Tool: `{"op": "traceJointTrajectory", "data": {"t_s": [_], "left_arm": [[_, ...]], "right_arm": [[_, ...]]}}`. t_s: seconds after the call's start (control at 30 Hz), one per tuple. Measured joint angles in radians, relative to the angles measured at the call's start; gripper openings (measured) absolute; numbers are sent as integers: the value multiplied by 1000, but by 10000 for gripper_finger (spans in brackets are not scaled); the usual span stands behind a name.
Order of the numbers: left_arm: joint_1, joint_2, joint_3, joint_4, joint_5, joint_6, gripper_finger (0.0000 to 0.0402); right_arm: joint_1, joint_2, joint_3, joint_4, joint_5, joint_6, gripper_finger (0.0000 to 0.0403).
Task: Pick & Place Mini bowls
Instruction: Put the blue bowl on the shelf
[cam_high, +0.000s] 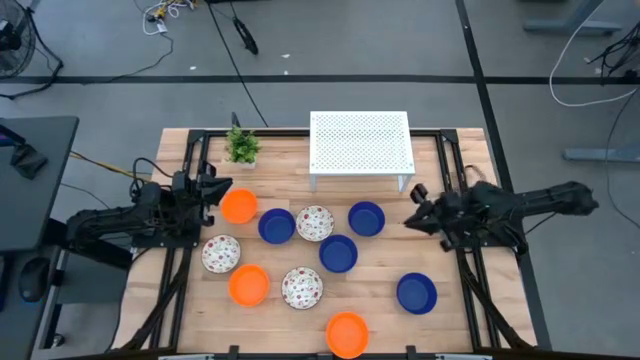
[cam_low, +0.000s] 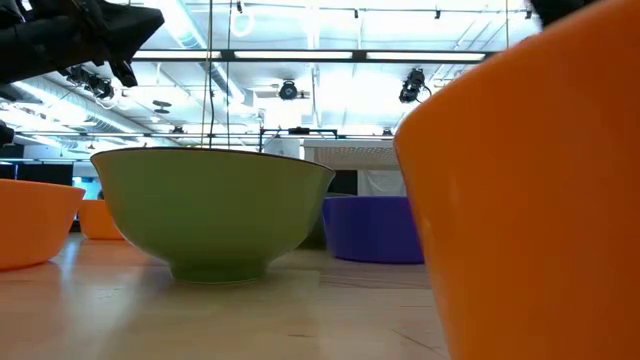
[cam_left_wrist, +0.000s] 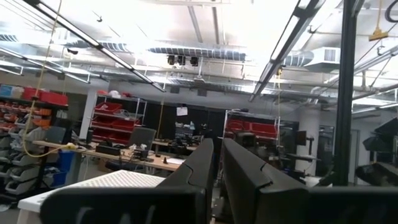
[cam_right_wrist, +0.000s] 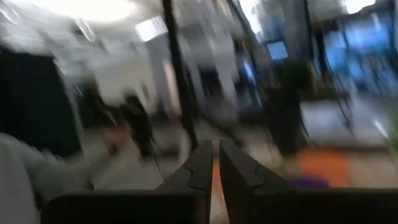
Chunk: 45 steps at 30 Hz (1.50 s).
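1. Your left gripper (cam_high: 212, 190) sits at the left side of the table (cam_high: 450, 320), just beside the orange bowl (cam_high: 238, 206) nearest it. In the left wrist view its fingers (cam_left_wrist: 193, 171) stand close together with only a thin gap, and nothing is between them.
2. Your right gripper (cam_high: 415, 213) is moving fast at the right side of the table, near the blue bowl (cam_high: 366, 218) that lies in front of the white stand (cam_high: 361, 145). Its wrist view shows the fingers (cam_right_wrist: 200, 169) nearly shut and holding nothing.
3. The bowls are all loose on the wood. Besides those two, you have a blue one (cam_high: 276, 226) touching a speckled one (cam_high: 315, 223), a blue one (cam_high: 339, 253) in the middle, a speckled one (cam_high: 220, 253), an orange one (cam_high: 248, 285), another speckled one (cam_high: 302, 288), an orange one (cam_high: 347, 333) at the near edge, and a blue one (cam_high: 416, 293) toward the right.
4. I count ten bowls on the table and none held, so by my reading no pick is in hand yet; you are at the approach stage.
5. Your next move calls for spreading the fingers first, since they are too close to straddle a rim. Then tip the wrist downward, as both wrist cameras look out level into the room.
6. The orange bowl by the left gripper looks the easiest start: it stands clear of its neighbours. Mind the small plant (cam_high: 241, 146) behind it.
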Motion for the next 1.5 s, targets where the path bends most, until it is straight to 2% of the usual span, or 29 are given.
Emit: {"op": "traceJointTrajectory", "data": {"t_s": [0.13,0.27,0.57,0.67,0.77,1.0,1.2,1.33,1.5], "left_arm": [[0,0,0,0,-17,2,39],[0,0,0,0,-21,19,39],[0,0,0,-1,-21,24,39],[0,0,0,-1,-21,24,39],[0,0,0,-1,-21,24,39],[0,0,0,-1,-21,20,39],[0,0,0,-1,-21,22,39],[0,0,0,-1,-21,23,39],[0,0,0,-1,-21,24,39]], "right_arm": [[4,147,154,-337,87,-47,53],[3,300,289,-546,105,-72,99],[5,638,509,-812,107,-191,219],[5,750,559,-853,126,-228,239],[5,858,598,-896,168,-268,243],[5,1037,629,-900,185,-330,219],[5,1102,629,-895,276,-322,177],[5,1105,630,-886,280,-321,125],[5,1105,630,-891,279,-322,35]]}}
